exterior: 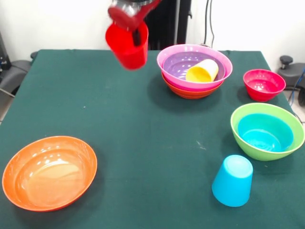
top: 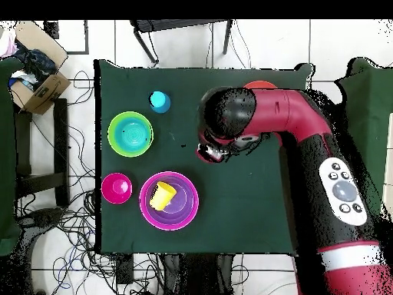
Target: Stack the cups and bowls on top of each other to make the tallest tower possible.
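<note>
My gripper [exterior: 136, 34] hangs high over the table's middle, shut on the rim of the red cup [exterior: 127, 47], which tilts in the air; one finger [exterior: 137, 37] reaches inside it. In the overhead view the gripper [top: 209, 150] and red cup [top: 203, 154] peek out from under the arm. To the right stands the tower [exterior: 194, 71]: an orange bowl, a magenta bowl and a purple bowl nested, with the yellow cup [exterior: 202, 70] lying on its side inside. A light blue cup [exterior: 232, 180] stands upside down near the front right.
A small blue bowl sits inside the lime green bowl [exterior: 290, 143] at the right. Behind it is a small crimson bowl [exterior: 263, 84]. A large orange bowl [exterior: 50, 171] rests at the front left. A cardboard box [top: 34, 81] and cables lie beside the table.
</note>
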You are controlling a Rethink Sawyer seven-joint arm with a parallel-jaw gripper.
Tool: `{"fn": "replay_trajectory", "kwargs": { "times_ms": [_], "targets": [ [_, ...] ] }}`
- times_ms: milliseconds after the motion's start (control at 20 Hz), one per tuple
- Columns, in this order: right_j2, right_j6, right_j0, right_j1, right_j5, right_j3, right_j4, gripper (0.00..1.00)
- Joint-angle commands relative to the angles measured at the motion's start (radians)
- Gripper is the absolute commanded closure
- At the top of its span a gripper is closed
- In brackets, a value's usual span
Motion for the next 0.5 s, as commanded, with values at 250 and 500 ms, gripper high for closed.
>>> {"fn": "replay_trajectory", "kwargs": {
  "times_ms": [250,500],
  "targets": [
    [-0.059,0.144,-0.002,-0.253,-0.057,0.356,0.121,1.0],
    [-0.069,0.236,0.02,-0.326,-0.314,0.474,0.168,1.0]
  ]
}}
